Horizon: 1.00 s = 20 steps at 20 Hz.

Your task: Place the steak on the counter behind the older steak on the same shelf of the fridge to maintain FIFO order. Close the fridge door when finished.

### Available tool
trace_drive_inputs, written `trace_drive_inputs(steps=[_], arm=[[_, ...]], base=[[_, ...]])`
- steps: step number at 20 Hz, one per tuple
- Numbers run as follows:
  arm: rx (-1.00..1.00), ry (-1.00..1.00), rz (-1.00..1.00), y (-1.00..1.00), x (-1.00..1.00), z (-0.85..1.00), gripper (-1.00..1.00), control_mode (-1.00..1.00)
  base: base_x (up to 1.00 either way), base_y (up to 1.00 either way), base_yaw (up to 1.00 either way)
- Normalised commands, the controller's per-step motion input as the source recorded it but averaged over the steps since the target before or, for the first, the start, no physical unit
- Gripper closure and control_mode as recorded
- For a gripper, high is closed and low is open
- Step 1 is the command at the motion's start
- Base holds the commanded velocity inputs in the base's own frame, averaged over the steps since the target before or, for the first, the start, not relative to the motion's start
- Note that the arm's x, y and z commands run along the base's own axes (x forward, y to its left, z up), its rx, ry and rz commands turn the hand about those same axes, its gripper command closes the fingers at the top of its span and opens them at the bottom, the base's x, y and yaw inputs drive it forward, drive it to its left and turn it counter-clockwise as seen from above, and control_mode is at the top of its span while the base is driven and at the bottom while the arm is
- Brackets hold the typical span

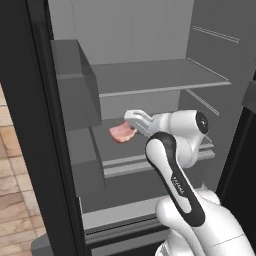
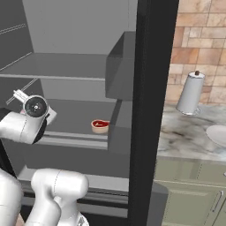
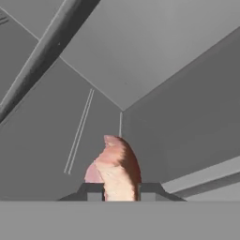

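**A:** Pale pink meat is what you have between the fingers. In the hand view the steak point(image 3: 117, 168) stands on edge, pinched between the two dark finger tips point(image 3: 93, 191), so your gripper point(image 3: 119, 193) is clamped on it.

**B:** And where is that in the fridge?

**A:** In the left base view your gripper point(image 1: 131, 128) reaches into the grey interior of the fridge point(image 1: 150, 40), with the steak point(image 1: 121, 133) hanging at its end above the shelf point(image 1: 120, 159), the middle level. The higher shelf point(image 1: 160, 80) sits well above your hand.

**B:** Is the steak touching the shelf plate?

**A:** You cannot settle that from these views; it looks held just over it, toward the left part of the shelf as the left base view shows it.

**B:** The older steak?

**A:** You see it in the right base view: the older steak point(image 2: 100, 126), darker red with a whitish rim, lies flat on the same shelf point(image 2: 75, 132) near its front edge. Your wrist is to the left of it there, and the two are apart.

**B:** The door?

**A:** The fridge door point(image 2: 150, 110) stands open, edge-on in the right base view, with a grey bin point(image 2: 121, 66) on its inner face. Beyond it lies the counter point(image 2: 185, 137), marbled stone, carrying a white paper towel roll point(image 2: 190, 93) against the brick-tiled wall point(image 2: 198, 35).
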Motion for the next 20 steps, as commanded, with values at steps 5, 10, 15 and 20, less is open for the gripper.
trace_drive_inputs(steps=[5, 10, 15, 20], arm=[[0.00, 0.02, 0.00, -0.34, 0.66, -0.40, 1.00, -1.00], [0.00, 0.03, 0.00, -0.04, 0.69, -0.27, 1.00, -1.00], [0.00, 0.03, 0.00, 0.00, 0.73, -0.18, 1.00, -1.00], [0.00, 0.03, 0.00, -0.09, 0.67, -0.22, 1.00, -1.00]], base=[[0.00, 0.00, 0.00], [0.00, 0.00, 0.00], [0.00, 0.00, 0.00], [0.00, 0.00, 0.00]])
